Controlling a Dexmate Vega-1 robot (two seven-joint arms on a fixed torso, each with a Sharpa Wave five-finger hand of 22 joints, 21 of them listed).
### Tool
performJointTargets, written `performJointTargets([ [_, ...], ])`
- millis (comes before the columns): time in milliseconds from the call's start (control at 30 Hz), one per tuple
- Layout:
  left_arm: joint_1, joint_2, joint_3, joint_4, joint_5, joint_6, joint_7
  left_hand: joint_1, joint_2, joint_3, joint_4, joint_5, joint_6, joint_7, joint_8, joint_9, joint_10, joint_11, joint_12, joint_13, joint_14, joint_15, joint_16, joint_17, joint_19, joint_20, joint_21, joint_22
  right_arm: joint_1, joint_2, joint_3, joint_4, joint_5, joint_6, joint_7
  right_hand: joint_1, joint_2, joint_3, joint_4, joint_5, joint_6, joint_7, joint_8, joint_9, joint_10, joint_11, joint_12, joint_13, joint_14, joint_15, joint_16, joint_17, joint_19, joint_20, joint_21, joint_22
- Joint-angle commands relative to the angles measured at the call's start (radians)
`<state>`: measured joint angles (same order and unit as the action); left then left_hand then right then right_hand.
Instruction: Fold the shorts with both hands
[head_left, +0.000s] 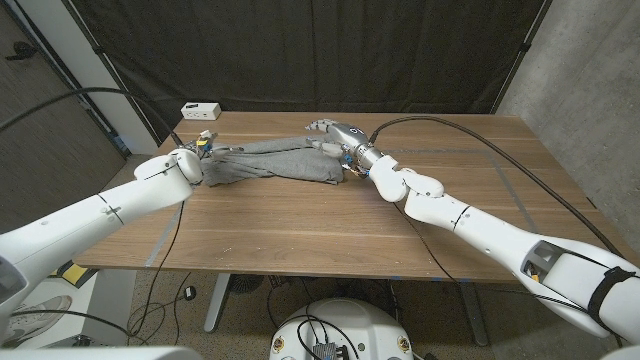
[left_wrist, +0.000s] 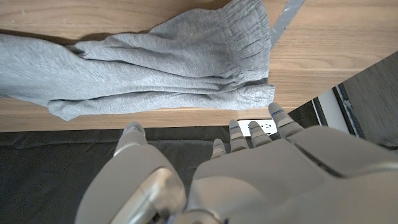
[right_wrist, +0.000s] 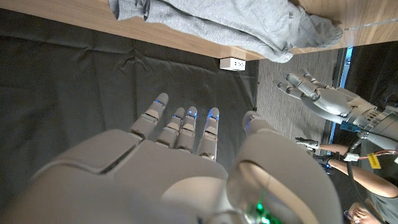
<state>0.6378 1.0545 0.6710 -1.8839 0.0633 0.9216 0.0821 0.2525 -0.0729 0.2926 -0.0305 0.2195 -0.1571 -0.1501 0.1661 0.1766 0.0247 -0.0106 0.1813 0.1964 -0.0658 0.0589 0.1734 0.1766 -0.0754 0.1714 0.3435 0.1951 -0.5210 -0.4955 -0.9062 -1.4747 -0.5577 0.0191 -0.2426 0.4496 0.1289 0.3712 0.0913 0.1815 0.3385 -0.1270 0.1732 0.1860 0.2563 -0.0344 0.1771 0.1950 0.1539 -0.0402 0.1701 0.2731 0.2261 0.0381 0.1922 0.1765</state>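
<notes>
Grey shorts (head_left: 275, 163) lie bunched and wrinkled across the far middle of the wooden table (head_left: 300, 230). My left hand (head_left: 200, 150) hovers at their left end, and the left wrist view shows its fingers (left_wrist: 239, 134) apart and holding nothing, just off the waistband edge of the shorts (left_wrist: 168, 68). My right hand (head_left: 333, 132) hangs over the right end of the cloth. In the right wrist view the right hand (right_wrist: 186, 149) has its fingers spread and bare, with the shorts (right_wrist: 217, 18) beyond them and the left hand (right_wrist: 317, 96) spread apart past the cloth.
A white power strip (head_left: 200, 109) lies at the table's far left corner, behind my left hand. A black curtain hangs behind the table. A person's arm (right_wrist: 367, 171) shows at the right wrist picture's edge. Bare wood stretches in front of the shorts.
</notes>
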Motion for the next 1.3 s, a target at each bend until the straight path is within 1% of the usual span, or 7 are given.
performJointTargets([
  [33, -0.049, 0.022, 0.056, 0.006, 0.070, -0.027, -0.143, 0.015, -0.029, -0.010, -0.009, 0.011, -0.006, 0.001, 0.011, 0.001, 0.006, -0.016, 0.011, 0.001, -0.004, 0.002, 0.005, 0.002, -0.002, 0.006, -0.002, 0.001, -0.015, 0.014, -0.020, 0.006, -0.032, -0.015, 0.050, -0.017, 0.001, -0.005, 0.004, 0.006, -0.028, 0.004, -0.005, 0.002, -0.017, -0.002, 0.001, 0.000, -0.019, -0.059, 0.003, -0.009, -0.009, -0.001, -0.003, 0.001],
  [267, -0.077, 0.025, 0.091, -0.001, 0.130, -0.009, -0.206, 0.065, -0.070, -0.027, -0.047, 0.038, 0.004, 0.011, 0.023, 0.001, 0.010, -0.023, 0.019, 0.000, 0.001, 0.013, 0.010, 0.001, 0.016, 0.024, -0.005, -0.003, -0.020, 0.024, -0.025, 0.017, -0.023, -0.026, 0.072, -0.031, 0.002, -0.008, 0.008, 0.007, -0.056, 0.003, -0.004, 0.001, -0.036, -0.003, 0.000, 0.000, -0.040, -0.059, 0.003, -0.021, -0.028, -0.002, -0.006, 0.001],
  [433, -0.093, 0.021, 0.118, -0.008, 0.184, 0.016, -0.235, 0.122, -0.096, -0.043, -0.084, 0.072, 0.010, 0.031, 0.028, 0.002, 0.012, -0.030, 0.024, -0.001, 0.004, 0.019, 0.012, 0.000, 0.028, 0.036, -0.010, -0.004, -0.023, 0.027, -0.037, 0.014, -0.025, -0.034, 0.094, -0.037, 0.003, -0.009, 0.010, 0.008, -0.061, 0.005, -0.002, 0.001, -0.044, -0.001, 0.000, -0.001, -0.047, -0.060, 0.004, -0.025, -0.034, -0.001, -0.007, 0.001],
  [667, -0.130, 0.013, 0.184, -0.005, 0.289, 0.049, -0.296, 0.190, -0.102, -0.058, -0.119, 0.113, 0.016, 0.046, 0.031, 0.002, 0.016, -0.037, 0.028, -0.001, 0.011, 0.019, 0.014, 0.000, 0.045, 0.037, -0.015, -0.004, -0.022, 0.033, -0.048, 0.028, -0.022, -0.036, 0.111, -0.044, 0.004, -0.010, 0.012, 0.008, -0.066, 0.007, 0.000, 0.001, -0.053, -0.002, 0.000, -0.001, -0.055, -0.056, 0.005, -0.030, -0.038, -0.002, -0.007, 0.001],
  [800, -0.142, 0.003, 0.209, 0.001, 0.342, 0.063, -0.321, 0.239, -0.099, -0.065, -0.135, 0.139, 0.023, 0.054, 0.034, 0.003, 0.017, -0.052, 0.029, -0.001, 0.014, 0.014, 0.014, 0.000, 0.057, 0.037, -0.016, -0.004, -0.024, 0.034, -0.048, 0.031, -0.017, -0.038, 0.114, -0.046, 0.005, -0.010, 0.012, 0.008, -0.068, 0.008, 0.001, 0.000, -0.056, -0.002, 0.001, -0.001, -0.058, -0.054, 0.005, -0.033, -0.043, 0.000, -0.007, 0.001],
  [1100, -0.158, -0.026, 0.260, 0.030, 0.463, 0.091, -0.357, 0.364, -0.087, -0.076, -0.146, 0.202, 0.051, 0.058, 0.039, 0.004, 0.042, -0.082, 0.039, -0.001, 0.042, -0.013, 0.018, -0.001, 0.110, 0.030, -0.012, -0.004, -0.017, 0.039, -0.065, 0.034, -0.031, -0.086, 0.149, -0.050, 0.006, -0.009, 0.010, 0.009, -0.068, 0.011, 0.005, 0.000, -0.062, -0.003, 0.003, -0.001, -0.063, -0.056, 0.007, -0.041, -0.046, -0.011, -0.006, 0.000],
  [1300, -0.185, -0.045, 0.303, 0.060, 0.542, 0.088, -0.422, 0.407, -0.079, -0.076, -0.145, 0.220, 0.061, 0.058, 0.040, 0.004, 0.048, -0.090, 0.040, -0.002, 0.051, -0.020, 0.019, -0.002, 0.123, 0.022, -0.011, -0.003, -0.006, 0.046, -0.074, 0.051, -0.025, -0.122, 0.184, -0.052, 0.007, -0.008, 0.009, 0.009, -0.069, 0.020, 0.007, 0.000, -0.064, 0.001, 0.005, -0.001, -0.064, -0.048, 0.009, -0.046, -0.047, -0.011, -0.004, 0.000],
])
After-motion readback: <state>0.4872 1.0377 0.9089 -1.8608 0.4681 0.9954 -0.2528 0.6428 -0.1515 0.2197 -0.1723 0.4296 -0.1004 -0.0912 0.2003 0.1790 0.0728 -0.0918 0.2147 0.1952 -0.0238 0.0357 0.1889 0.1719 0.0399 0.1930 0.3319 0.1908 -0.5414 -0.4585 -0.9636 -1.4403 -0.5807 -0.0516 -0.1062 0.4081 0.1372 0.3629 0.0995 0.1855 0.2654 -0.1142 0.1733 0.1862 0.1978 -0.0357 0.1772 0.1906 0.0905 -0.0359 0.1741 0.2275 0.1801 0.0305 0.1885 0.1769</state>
